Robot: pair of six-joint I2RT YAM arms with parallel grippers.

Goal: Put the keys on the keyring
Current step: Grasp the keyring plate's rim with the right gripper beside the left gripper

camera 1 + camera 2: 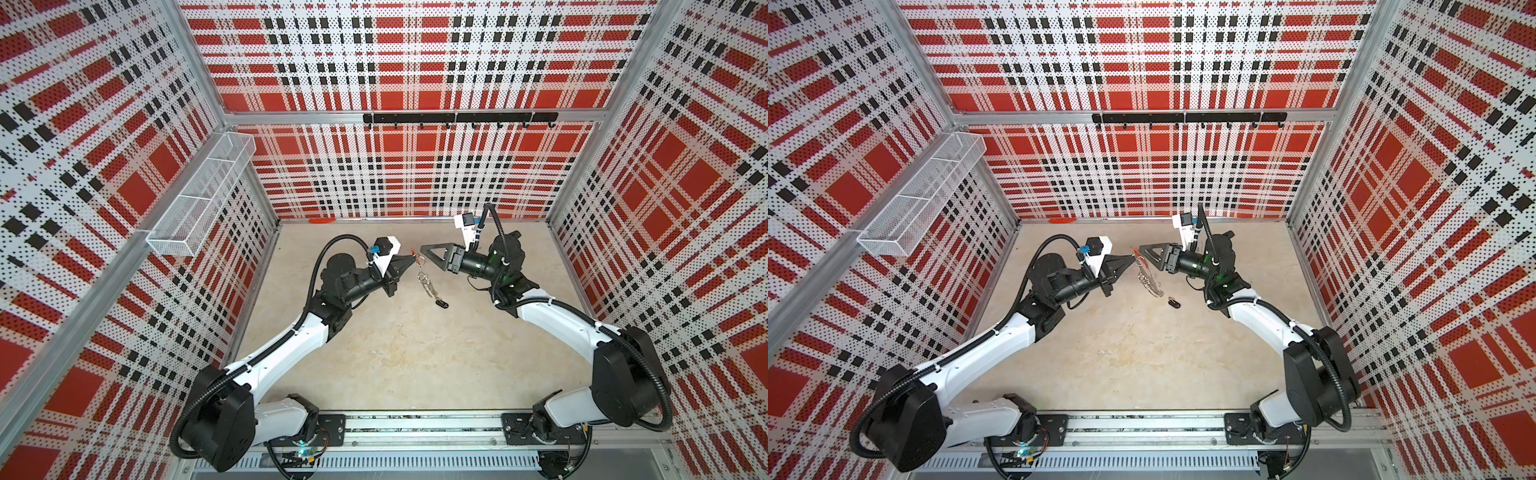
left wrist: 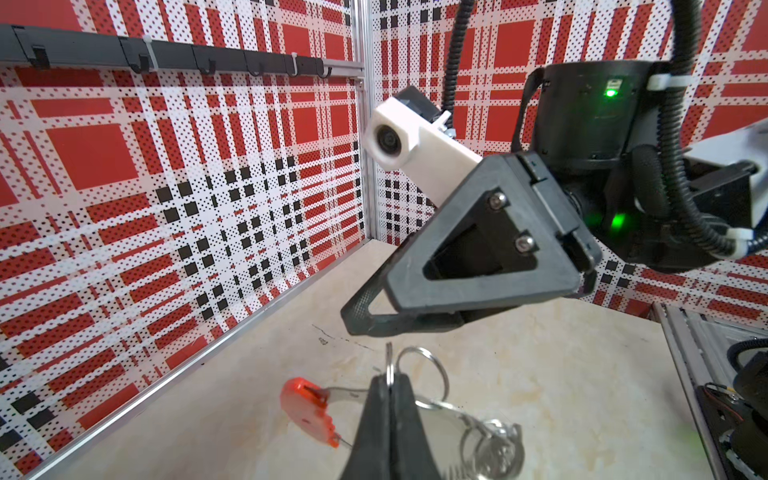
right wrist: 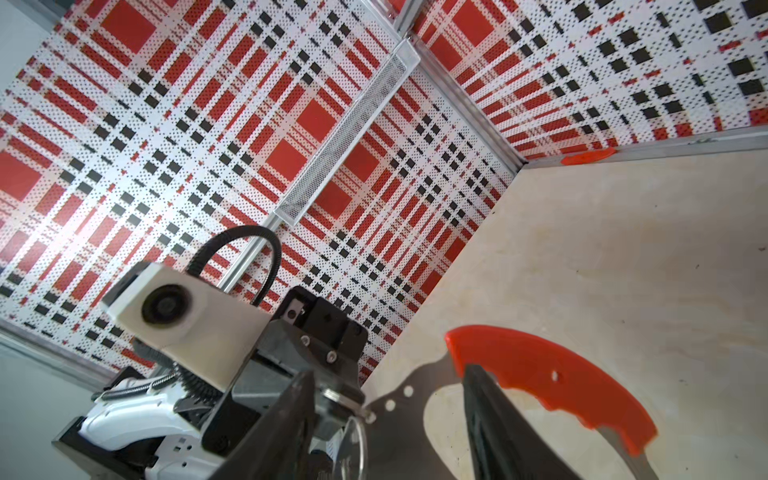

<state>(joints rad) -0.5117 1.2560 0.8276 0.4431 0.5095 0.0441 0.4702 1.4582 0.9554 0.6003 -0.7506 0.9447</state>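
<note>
Nearest the lens: the rail (image 1: 415, 424) carrying both my arm bases.

Left arm (image 1: 282, 345) reaches in. Left jaws are clamped shut on the keyring (image 1: 424, 279), pinching a thin metal ring of it edge-on, so the hoop is lifted off the bench (image 1: 395, 365). Small loops dangle below the pinch; I cannot tell whether the lowest touch the bench.

Key fob (image 1: 441, 303) lies flat on the bench, just beside the dangling loops, not threaded.

Right arm (image 1: 557, 318): right jaws are part open, just short of the hoop by the red sleeve (image 3: 540, 365), with nothing pinched that I can tell.

Judgement: the hoop is being steadied for two-handed work, and the fob is not yet on. To do it well:
- Hold the left pinch firm, with no twisting.
- Close the right jaws squarely on the sleeve, not the loops, so the hoop cannot swing.
- Later, take the fob by its body, leaving its tiny ring free.
</note>
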